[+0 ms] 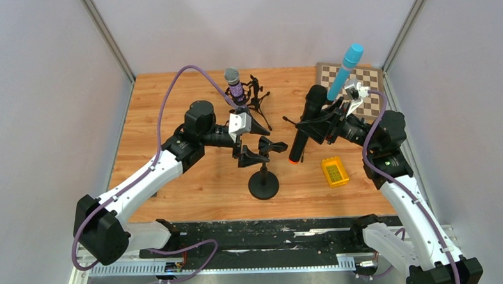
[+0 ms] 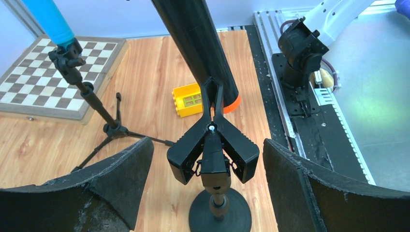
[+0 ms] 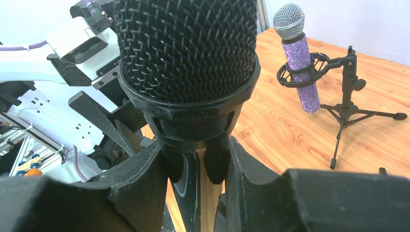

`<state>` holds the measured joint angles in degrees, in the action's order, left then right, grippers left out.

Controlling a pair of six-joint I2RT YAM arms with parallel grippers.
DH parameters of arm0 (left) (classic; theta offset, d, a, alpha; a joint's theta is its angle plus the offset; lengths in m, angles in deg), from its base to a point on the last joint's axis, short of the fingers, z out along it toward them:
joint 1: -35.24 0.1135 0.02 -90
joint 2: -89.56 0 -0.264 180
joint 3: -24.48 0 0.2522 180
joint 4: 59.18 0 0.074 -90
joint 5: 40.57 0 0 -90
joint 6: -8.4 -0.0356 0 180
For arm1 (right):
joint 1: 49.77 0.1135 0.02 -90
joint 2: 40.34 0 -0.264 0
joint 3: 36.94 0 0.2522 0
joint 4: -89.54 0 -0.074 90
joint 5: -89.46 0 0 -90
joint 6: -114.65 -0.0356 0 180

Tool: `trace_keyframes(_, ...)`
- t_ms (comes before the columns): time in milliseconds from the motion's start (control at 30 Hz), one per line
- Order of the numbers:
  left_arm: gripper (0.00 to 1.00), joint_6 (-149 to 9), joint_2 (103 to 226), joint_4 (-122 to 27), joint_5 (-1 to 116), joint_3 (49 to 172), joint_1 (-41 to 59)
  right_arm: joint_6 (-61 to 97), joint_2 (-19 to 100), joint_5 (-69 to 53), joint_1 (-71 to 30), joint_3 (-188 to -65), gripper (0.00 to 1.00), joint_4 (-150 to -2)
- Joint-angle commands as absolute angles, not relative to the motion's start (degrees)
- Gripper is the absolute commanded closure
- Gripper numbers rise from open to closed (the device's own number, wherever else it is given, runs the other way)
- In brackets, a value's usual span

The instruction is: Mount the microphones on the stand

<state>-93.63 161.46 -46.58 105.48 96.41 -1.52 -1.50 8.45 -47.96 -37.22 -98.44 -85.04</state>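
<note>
Left gripper (image 2: 208, 162) is wide open. Its two black fingers (image 2: 121, 179) stand one on each side of the black spring clip (image 2: 212, 150), by the clip's two fat handles. I see a gap on both sides, so it is not squeezing. The clip sits on top of the short black stand with a round foot (image 1: 263, 185), in the middle of the wooden table (image 1: 170, 107).

The right gripper (image 1: 318, 121) holds the black stick microphone with an orange ring (image 1: 300, 143) tight around its upper body, up in the air. The microphone is tilted. Its mesh head is up and toward the right arm, and its orange end points down toward the clip. In the left wrist view the thin tips of the clip are pressed together in front of the microphone. So the microphone is just beside the clip, not inside it. I think the handles must be squeezed to open the clip's mouth, and the left arm is the near one for that. Then the right arm could push the orange end in.

The glittery purple microphone with a silver mesh head (image 3: 302, 72) already sits in a ring on a small black tripod (image 3: 345, 111). The plain light-blue microphone (image 1: 346, 70) stands in another thin tripod (image 2: 104, 118) by the checkered board (image 1: 369, 79). A yellow toy brick (image 1: 334, 171) lies near the round foot.

I can read no words or brand names anywhere.
</note>
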Motion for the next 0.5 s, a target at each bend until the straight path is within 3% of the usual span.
trace_keyframes(0, 0.1, -93.2, 159.8, -49.0, 105.9, 98.6, -1.9, -1.1, 7.8, -47.4, -37.5, -99.9, 1.0, -86.8)
trace_keyframes(267, 0.06, -92.3, 158.0, -50.5, 104.9, 97.1, -2.5, -1.4, 7.9, -47.5, -37.5, -99.7, 1.0, -86.8)
trace_keyframes(467, 0.1, -92.7, 157.9, -49.9, 104.3, 97.1, -2.6, -1.6, 8.3, -47.6, -37.5, -99.6, 1.0, -86.9)
